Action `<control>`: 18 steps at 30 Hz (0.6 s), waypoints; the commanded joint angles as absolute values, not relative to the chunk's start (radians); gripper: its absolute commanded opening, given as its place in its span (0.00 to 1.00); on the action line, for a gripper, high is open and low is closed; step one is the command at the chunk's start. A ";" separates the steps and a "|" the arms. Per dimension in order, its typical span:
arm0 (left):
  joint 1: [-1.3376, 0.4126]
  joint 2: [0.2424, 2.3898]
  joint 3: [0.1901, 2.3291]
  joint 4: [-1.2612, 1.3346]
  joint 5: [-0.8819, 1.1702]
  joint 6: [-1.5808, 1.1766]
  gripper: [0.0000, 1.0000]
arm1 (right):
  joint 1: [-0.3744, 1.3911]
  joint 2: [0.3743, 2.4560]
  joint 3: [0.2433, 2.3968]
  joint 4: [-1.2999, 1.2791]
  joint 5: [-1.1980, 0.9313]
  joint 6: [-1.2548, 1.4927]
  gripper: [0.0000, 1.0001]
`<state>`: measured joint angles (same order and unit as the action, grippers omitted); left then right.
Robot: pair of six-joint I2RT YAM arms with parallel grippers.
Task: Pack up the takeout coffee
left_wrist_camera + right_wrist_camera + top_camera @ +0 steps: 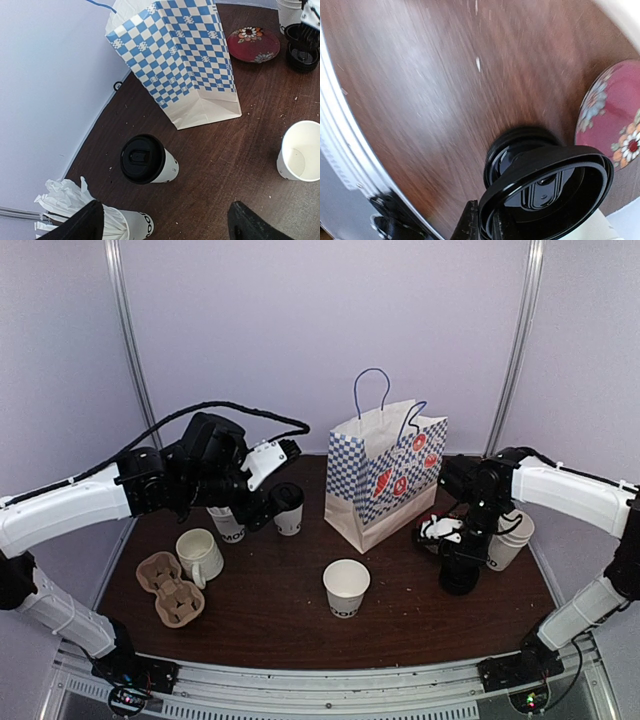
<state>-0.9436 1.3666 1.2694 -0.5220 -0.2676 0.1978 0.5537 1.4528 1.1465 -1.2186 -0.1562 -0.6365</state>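
Coffee cup (148,160), lidded, stands on the worktop (240,150) near the checked bag (180,60); a second cup (300,150) stands unlidded. Left jaws gape apart above. Right jaws clamp a black lid (547,185), tilted over stacked lids (515,142). A third cup (125,222) holds straws. What the bag holds cannot be seen.

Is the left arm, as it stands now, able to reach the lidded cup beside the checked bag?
Probably yes. The left gripper hangs open close to the lidded cup, with nothing between them; the straw cup and the bag stand apart from it.
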 commanded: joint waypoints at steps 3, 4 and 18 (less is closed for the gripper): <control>-0.948 1.293 1.078 -0.218 -0.190 0.337 0.89 | 0.541 1.362 1.372 -1.266 -0.555 -0.547 0.02; -0.948 1.266 1.025 -0.122 -0.162 0.366 0.89 | 0.536 1.364 1.406 -1.267 -0.619 -0.544 0.02; -1.107 1.334 1.043 0.472 -0.052 0.628 0.98 | 0.516 1.433 1.646 -1.014 -1.312 -0.196 0.03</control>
<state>-1.0721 1.2858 1.0142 0.2012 -0.0357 0.5251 0.5247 1.4185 1.6379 -1.1614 -1.0828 -0.3828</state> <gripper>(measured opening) 0.975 0.075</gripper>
